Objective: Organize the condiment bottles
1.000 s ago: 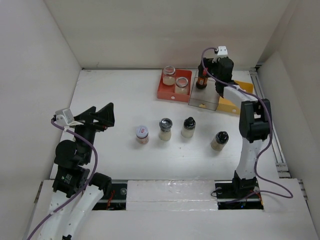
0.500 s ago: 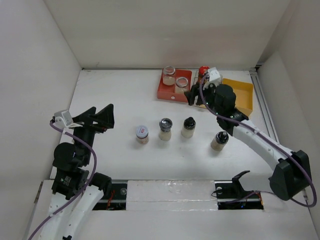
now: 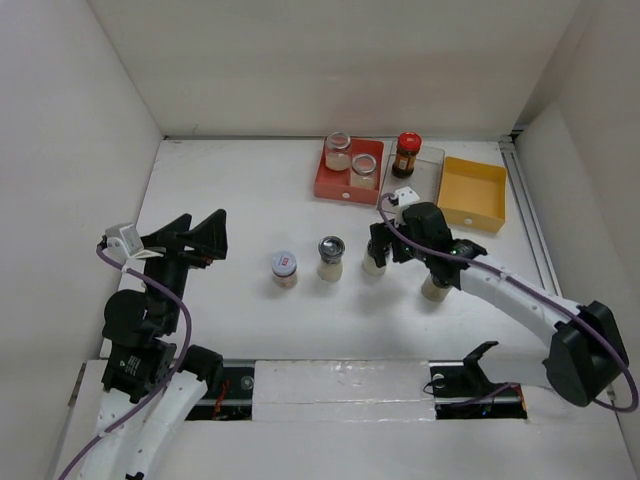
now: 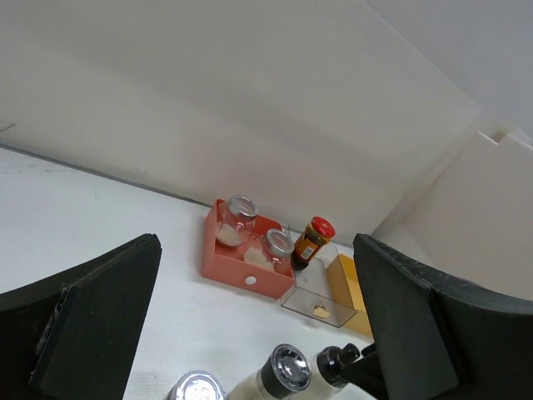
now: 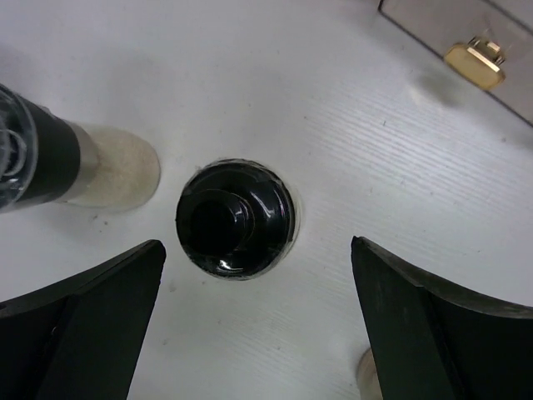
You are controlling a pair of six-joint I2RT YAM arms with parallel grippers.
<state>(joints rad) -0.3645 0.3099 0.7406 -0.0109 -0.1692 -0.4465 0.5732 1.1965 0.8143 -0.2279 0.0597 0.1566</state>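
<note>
Right wrist view shows the right gripper point(image 5: 256, 250) spread either side of an upright black-capped bottle point(image 5: 236, 218), seemingly centred for a grasp.

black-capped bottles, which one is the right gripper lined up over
The left black-capped bottle, beside the silver-lidded bottle: its cap sits between the open right gripper's fingers. The other black-capped bottle stands apart, further right.
</note>
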